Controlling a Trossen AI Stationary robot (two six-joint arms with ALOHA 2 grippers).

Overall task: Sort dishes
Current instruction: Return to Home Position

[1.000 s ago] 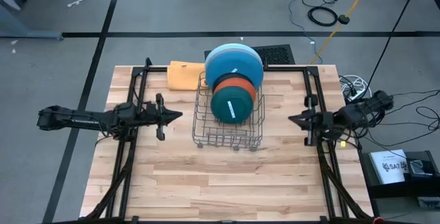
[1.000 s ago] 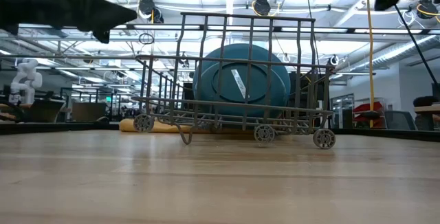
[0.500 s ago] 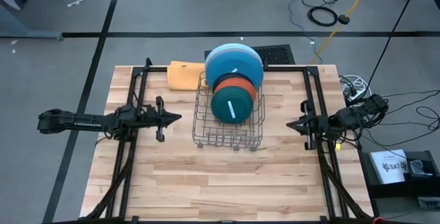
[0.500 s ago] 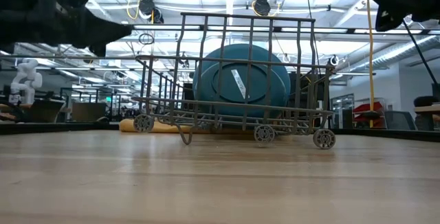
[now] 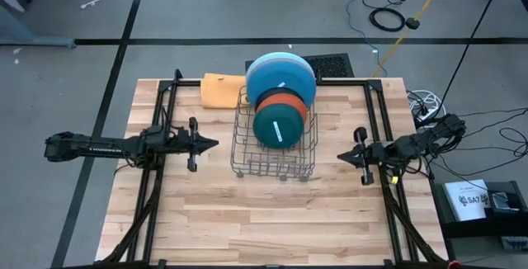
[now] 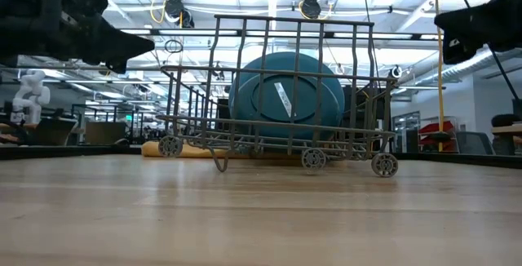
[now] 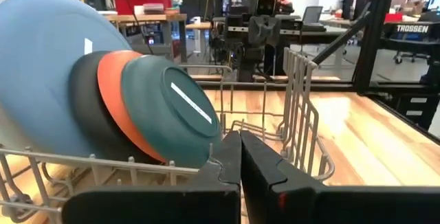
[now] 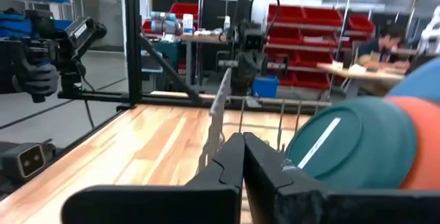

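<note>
L gripper (image 5: 216,143): fingers pressed together, no gap seen in L wrist view, nothing held. Touches nothing; hangs above the table (image 5: 247,219) just off the left side of the wire rack (image 5: 272,167), tip pointing at it.

R gripper (image 5: 340,158): fingers also closed flat against each other, empty. Hangs off the rack's right side, a bit farther from it than the L one, tip pointing at the rack.

Rack: upright on the table between the two grippers.

Dishes, all standing on edge inside the rack, leaning back, listed from rack front to rack rear:
- dark teal bowl (image 5: 279,126), small, frontmost;
- orange bowl (image 5: 285,101), small, directly behind, overlapping;
- black bowl (image 7: 84,110), small, behind the orange, only an edge visible;
- medium blue plate (image 5: 285,77), large;
- light blue plate (image 5: 266,59), large, rim showing at the rear.
Grey plate: not distinguishable, possibly hidden in the stack; cannot confirm.

Front part of the rack holds no plate.

Folded orange-yellow cloth (image 5: 221,89): flat on the table, by the rack's rear-left corner.
</note>
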